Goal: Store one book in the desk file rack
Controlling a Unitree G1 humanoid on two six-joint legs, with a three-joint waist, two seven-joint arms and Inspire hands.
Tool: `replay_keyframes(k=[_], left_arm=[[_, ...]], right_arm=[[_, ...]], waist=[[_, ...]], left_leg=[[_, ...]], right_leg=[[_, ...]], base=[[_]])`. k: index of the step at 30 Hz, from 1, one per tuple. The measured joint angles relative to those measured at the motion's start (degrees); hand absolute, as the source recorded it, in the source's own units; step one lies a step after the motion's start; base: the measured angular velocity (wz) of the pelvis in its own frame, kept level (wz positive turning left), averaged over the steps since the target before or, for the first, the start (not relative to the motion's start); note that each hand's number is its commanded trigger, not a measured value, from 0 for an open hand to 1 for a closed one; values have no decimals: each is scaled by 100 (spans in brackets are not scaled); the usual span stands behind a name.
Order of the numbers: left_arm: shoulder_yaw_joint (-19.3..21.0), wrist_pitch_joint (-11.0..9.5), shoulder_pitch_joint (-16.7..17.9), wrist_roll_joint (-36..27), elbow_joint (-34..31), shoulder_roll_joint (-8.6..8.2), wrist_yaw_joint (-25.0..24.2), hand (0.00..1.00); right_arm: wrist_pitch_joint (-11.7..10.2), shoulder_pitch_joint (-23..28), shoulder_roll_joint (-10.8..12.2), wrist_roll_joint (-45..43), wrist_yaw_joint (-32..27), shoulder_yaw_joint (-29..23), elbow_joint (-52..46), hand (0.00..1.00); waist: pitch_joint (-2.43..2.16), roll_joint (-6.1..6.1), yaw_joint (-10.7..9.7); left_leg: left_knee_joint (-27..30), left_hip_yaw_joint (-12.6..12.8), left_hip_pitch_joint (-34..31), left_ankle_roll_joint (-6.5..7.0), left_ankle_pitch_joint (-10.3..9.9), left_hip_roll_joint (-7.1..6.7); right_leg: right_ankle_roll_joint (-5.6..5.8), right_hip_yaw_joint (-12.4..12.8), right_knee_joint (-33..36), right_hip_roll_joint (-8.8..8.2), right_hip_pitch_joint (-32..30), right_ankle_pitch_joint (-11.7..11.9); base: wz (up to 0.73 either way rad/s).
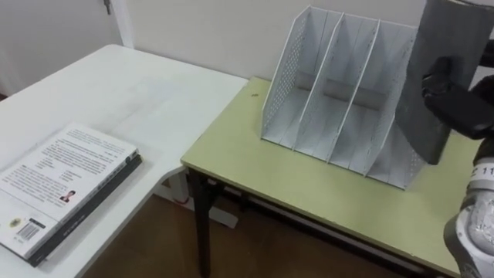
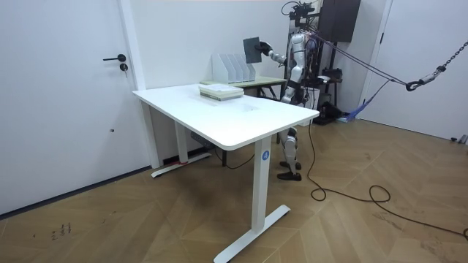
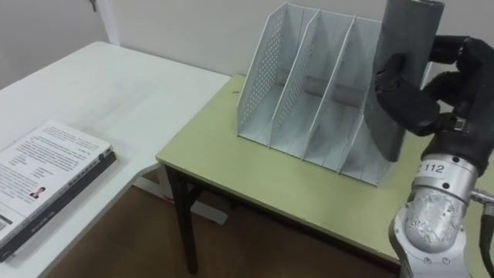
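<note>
My right hand (image 1: 461, 102) (image 3: 421, 99) is shut on a dark grey book (image 1: 436, 46) (image 3: 403, 31) and holds it upright in the air. The book hangs just off the right end of the white mesh file rack (image 1: 340, 93) (image 3: 305, 85), hiding part of its rightmost slot. The rack stands on a small green table (image 1: 255, 166) against the wall, and its four slots look empty. In the room view I stand at the right of that table with the book (image 2: 252, 49) raised above the rack (image 2: 232, 67).
A white desk (image 1: 116, 89) adjoins the green table on my left. A stack of two books (image 1: 65, 181) (image 3: 38, 181) (image 2: 219, 91) lies on it near the front edge. A wooden floor shows in the gap between the tables.
</note>
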Motion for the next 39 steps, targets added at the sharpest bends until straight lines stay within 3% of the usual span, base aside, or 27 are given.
replay_keyframes(k=[12,25,28,36,39], left_arm=[[-6,61,-75,10,-2,23,55,0],[85,194,-136,132,-70,20,112,0],[158,277,-199,277,-43,21,99,0],[208,280,-206,334,-42,20,102,0],[201,279,-204,331,-46,25,132,0]], right_arm=[[11,-550,-107,22,-59,22,299,100],[234,-666,-109,21,-73,20,709,100],[384,-968,-122,26,-96,24,799,100],[386,-1352,-249,215,-258,30,1063,100],[385,-1562,-285,279,-321,32,1587,100]], waist=[[36,-55,22],[7,-78,248],[0,-84,305],[3,-116,352],[9,-120,332]], left_leg=[[4,-67,-14,0,0,-4],[13,-179,-62,-31,23,-2],[39,-188,-96,-35,30,1],[69,-297,-93,-37,30,-4],[88,-330,-96,-38,31,-5]], right_leg=[[0,-102,-33,-13,-10,0],[-8,-263,-94,-14,-14,5],[-26,-277,-95,-12,-21,17],[-31,-372,-105,-20,10,20],[-34,-413,-106,-25,58,23]], base=[[0],[3],[0],[5],[4]])
